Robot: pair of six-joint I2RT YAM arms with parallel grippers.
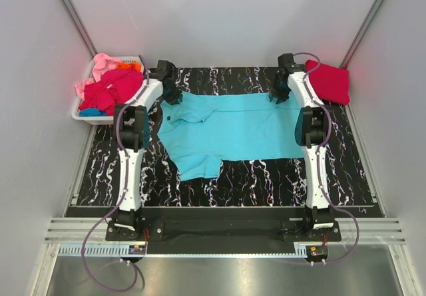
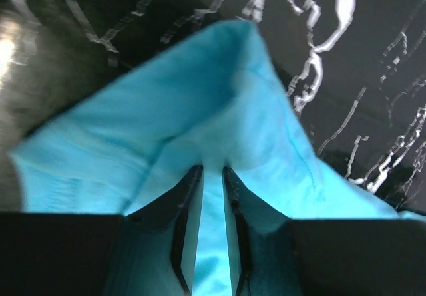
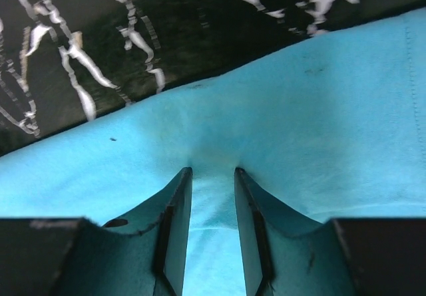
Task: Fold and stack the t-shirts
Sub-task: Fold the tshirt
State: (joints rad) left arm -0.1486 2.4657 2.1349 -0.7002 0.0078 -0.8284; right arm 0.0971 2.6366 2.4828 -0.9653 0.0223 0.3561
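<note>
Two grippers: part open at the turquoise t-shirt (image 1: 233, 126), along its far edge.
Left end effector (image 2: 212, 171): opening over the cloth, far-left corner.
Right end effector (image 3: 213, 171): part open near far-right corner.
Position: spread across the surface (image 1: 266, 176), between both.

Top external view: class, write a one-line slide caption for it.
Left hand and right hand are part open at the far edge of the turquoise t-shirt spread on the marbled table.
</note>
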